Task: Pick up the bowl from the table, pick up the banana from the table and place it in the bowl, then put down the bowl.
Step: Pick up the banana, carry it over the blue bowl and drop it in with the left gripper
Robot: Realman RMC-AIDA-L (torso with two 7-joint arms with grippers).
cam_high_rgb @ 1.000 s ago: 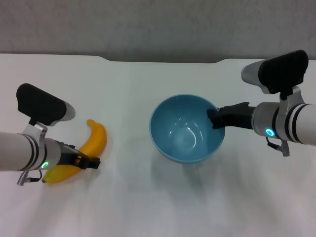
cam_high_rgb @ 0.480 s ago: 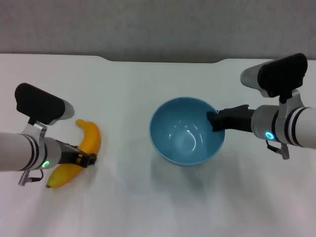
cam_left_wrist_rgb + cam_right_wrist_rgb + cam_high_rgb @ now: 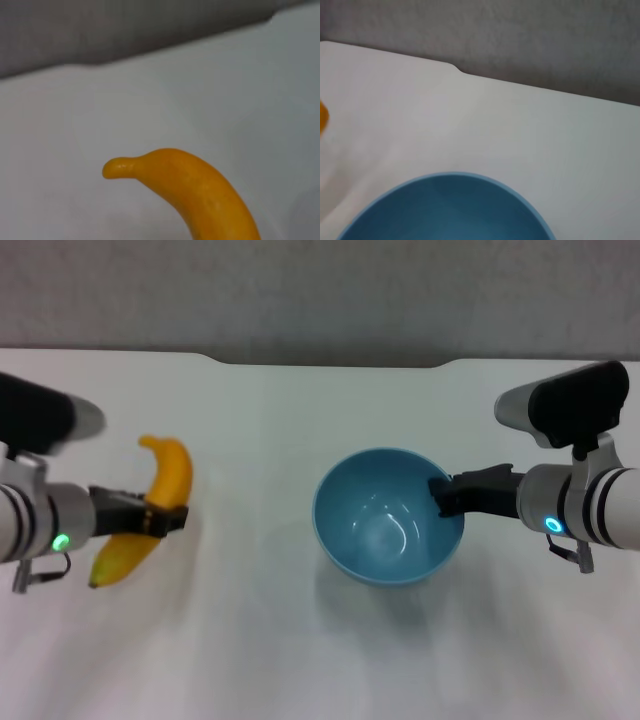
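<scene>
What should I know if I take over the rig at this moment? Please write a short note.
Left pincer: shut on the banana, at the table's left side.
Right pincer: shut on the bowl's right rim; bowl empty, near centre.
Done: both things are gripped.
Left: bring the banana to the bowl, release it inside, then put down the bowl.

white table (image 3: 300, 410), far-edge notch
</scene>
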